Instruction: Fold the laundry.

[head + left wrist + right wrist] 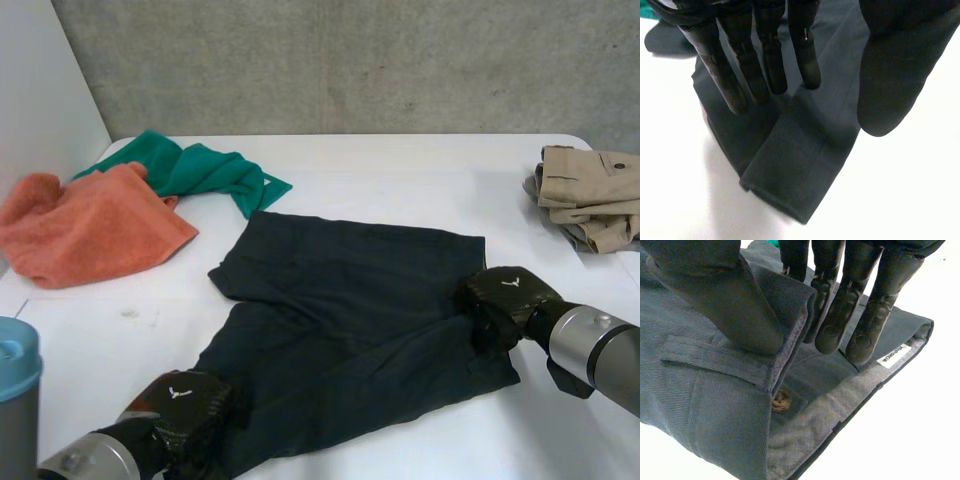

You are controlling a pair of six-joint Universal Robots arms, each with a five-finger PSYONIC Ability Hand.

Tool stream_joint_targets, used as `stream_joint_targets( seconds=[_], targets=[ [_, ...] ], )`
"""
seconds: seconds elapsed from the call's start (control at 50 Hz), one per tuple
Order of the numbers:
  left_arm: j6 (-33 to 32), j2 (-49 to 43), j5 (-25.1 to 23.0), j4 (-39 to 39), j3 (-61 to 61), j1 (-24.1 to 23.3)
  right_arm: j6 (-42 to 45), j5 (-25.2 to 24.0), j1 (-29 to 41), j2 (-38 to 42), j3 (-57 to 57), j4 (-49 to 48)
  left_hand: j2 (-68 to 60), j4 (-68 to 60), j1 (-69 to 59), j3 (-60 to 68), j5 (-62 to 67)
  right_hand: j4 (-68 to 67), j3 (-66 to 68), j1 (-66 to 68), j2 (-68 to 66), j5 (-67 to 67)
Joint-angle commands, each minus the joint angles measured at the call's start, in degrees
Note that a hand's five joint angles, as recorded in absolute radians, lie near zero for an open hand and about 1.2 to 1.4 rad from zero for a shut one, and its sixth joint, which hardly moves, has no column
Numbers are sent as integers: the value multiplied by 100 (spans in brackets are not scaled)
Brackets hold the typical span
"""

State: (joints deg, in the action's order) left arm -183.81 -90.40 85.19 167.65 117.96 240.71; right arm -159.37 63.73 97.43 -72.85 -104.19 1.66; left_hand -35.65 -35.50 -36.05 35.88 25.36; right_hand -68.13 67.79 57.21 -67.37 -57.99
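Dark twill shorts (350, 300), flat on the white table (400, 170). Should handle light and limp, sagging between grips (firmest along the waistband (790, 335)), so best taken there and at a leg hem (790, 200). Right robot hand (510, 300): thumb outside, fingers inside, pinching that waistband. Left robot hand (185, 410): fingers straight, unclenched over the hem. Right wrist view gives the button (780, 401) and label (893, 355); head view, the whole outline.

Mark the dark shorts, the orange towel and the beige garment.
dark shorts (350, 300): head view, middle of the fabric.
orange towel (90, 235): head view, its middle.
beige garment (590, 190): head view, top folded layer.
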Motion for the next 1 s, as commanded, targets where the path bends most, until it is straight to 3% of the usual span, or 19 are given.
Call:
stream_joint_targets(
  seconds=[0.02, 0.06, 0.16, 0.22, 0.32, 0.44, 0.56, 0.64, 0.7, 0.82, 0.86, 0.88, 1.0],
  targets=[
    [-137, -504, 436, 312, -80, -173, 72, -19, -66, -1, -101, -26, -3294, -3309, -3254, 3271, 3323, -1187, 1221, 2279, -1263, -1201],
    [-251, -496, 568, 408, -115, -261, 160, -54, -58, -10, -136, 36, -4430, -4445, -4390, 4407, 4459, -1187, 1221, 2279, -1263, -1201],
    [-1006, -504, 999, 515, -177, -613, 1002, -63, -49, -194, -285, 535, -4435, -4450, -4395, 4412, 4464, -1187, 1221, 2279, -1263, -1201],
    [-1411, -583, 1201, 523, -177, -692, 2056, 7, -58, -554, -426, 1343, -4435, -4450, -4395, 4412, 4464, -1187, 1221, 2279, -1263, -1201],
    [-1702, -786, 1343, 602, -334, -684, 3183, 78, -101, -660, -541, 2224, -4435, -4450, -4395, 4412, 4464, -1187, 1221, 2279, -1263, -1201],
    [-1852, -865, 1325, 1208, -1107, -684, 2965, 131, -58, -651, -217, 1866, -4435, -4450, -4395, 4412, 4464, -1187, 1221, 2279, -1263, -1201],
    [-2431, -1663, 1185, 2236, -2363, -605, 2428, 306, 12, -362, 434, 1118, -4435, -4450, -4395, 4412, 4464, -1187, 1221, 2279, -1263, -1201],
    [-2993, -2549, 799, 2816, -3452, -473, 2243, 631, 284, 130, 1014, 521, -4435, -4450, -4395, 4412, 4464, -1187, 1221, 2279, -1263, -1201],
    [-3196, -3263, 561, 2914, -4235, -368, 2217, 1148, 609, 665, 1611, 37, -4435, -4450, -4395, 4412, 4464, -1187, 1221, 2279, -1263, -1201],
    [-3109, -3660, 376, 2124, -4519, -376, 2208, 1528, 751, 1098, 1841, -26, -4435, -4450, -4395, 4412, 4464, -1187, 1221, 2279, -1263, -1201],
    [-2969, -3537, 393, 1896, -4379, -394, 2191, 1519, 742, 1098, 1771, -34, -2851, -2866, -2811, 2828, 2880, -1187, 1221, 2279, -1263, -1201],
    [-2681, -3215, 437, 1599, -4082, -402, 2182, 1511, 725, 1098, 1727, -43, -808, -823, -768, 785, 837, -1187, 1221, 2279, -1263, -1201],
    [-1276, -2071, 613, 833, -3088, -420, 2120, 1344, 690, 1010, 1420, -87, 154, 139, 194, -177, -125, -1187, 1221, 2279, -1263, -1201]
  ],
)
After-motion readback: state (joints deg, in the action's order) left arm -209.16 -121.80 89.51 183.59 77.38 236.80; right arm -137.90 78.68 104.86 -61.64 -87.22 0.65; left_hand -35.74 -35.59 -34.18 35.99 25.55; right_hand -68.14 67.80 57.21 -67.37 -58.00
